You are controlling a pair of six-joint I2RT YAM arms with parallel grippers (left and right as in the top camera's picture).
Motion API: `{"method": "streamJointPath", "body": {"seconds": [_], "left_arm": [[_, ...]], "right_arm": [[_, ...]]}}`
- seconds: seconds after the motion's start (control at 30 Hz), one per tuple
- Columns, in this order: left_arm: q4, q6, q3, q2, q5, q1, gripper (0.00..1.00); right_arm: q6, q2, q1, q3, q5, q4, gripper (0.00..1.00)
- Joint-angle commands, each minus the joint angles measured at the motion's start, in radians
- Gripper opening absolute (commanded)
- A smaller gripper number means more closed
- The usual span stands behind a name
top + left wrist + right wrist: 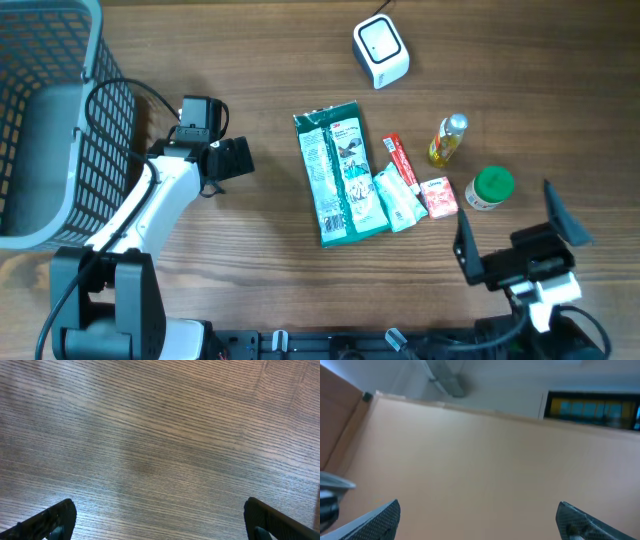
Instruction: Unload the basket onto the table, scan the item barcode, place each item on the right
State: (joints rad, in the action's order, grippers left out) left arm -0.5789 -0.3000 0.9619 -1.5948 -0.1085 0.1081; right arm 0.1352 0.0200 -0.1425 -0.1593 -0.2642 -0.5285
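A white barcode scanner [381, 50] stands at the back of the wooden table. Several items lie mid-table: a large green packet [340, 172], a small white-green sachet [396, 197], a red tube [401, 160], a pink box [439, 197], a yellow bottle [448, 139] and a green-lidded jar [489, 187]. My left gripper [228, 160] is open to the left of the green packet. In the left wrist view the gripper [160, 520] frames only bare wood. My right gripper [512, 228] is open at the front right, below the jar. In its wrist view the gripper [480, 517] faces a plain wall, holding nothing.
A grey mesh basket [50, 120] fills the far left, close behind the left arm. The table's front edge runs just below the right arm's base.
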Motion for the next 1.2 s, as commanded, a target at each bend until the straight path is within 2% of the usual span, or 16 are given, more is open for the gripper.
{"method": "streamJointPath", "body": {"seconds": [0.0, 0.43, 0.87, 1.17], "left_arm": [[0.003, 0.005, 0.010, 0.007, -0.016, -0.003, 1.00], [0.003, 0.005, 0.010, 0.007, -0.016, -0.003, 1.00], [0.003, 0.005, 0.010, 0.007, -0.016, -0.003, 1.00], [0.003, 0.005, 0.010, 0.007, -0.016, -0.003, 1.00]], "right_arm": [[-0.031, -0.016, 0.007, 0.049, 0.019, 0.012, 1.00], [-0.035, -0.017, 0.007, 0.156, 0.035, 0.074, 1.00], [-0.030, -0.017, 0.007, 0.154, 0.031, 0.505, 1.00], [-0.031, -0.017, 0.007, 0.154, 0.035, 0.511, 1.00]]}}
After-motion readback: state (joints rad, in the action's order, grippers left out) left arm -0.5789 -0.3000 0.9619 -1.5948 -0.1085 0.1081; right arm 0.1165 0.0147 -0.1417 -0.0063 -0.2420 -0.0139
